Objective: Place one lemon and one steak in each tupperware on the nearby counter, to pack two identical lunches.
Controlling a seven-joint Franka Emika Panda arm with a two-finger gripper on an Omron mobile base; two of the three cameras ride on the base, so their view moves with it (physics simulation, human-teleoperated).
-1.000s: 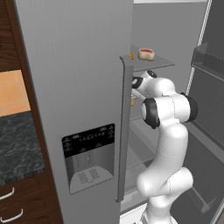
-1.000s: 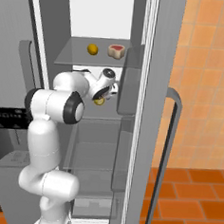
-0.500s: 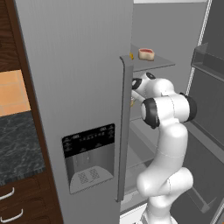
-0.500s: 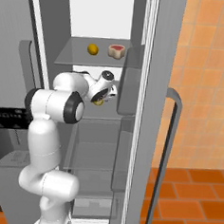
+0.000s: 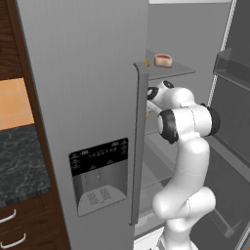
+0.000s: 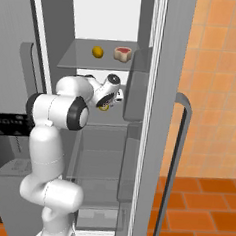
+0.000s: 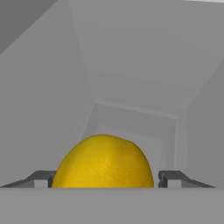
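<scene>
In the hand view a yellow lemon sits between my gripper's two dark fingertips, with a thin gap still showing on its right side. From the right base view, the gripper reaches into the open fridge at the middle shelf, around this lemon. On the shelf above lie a second lemon and a pink steak. The steak also shows in the left base view. The tupperware is out of view. The counter lies left of the fridge.
The closed grey fridge door with its dispenser stands just left of the arm. The open right door with its long handle hangs at the arm's right. Brown drawers sit under the counter. Orange floor tiles lie to the right.
The jaws have narrowed around the lemon on the middle shelf. The arm has barely moved.
</scene>
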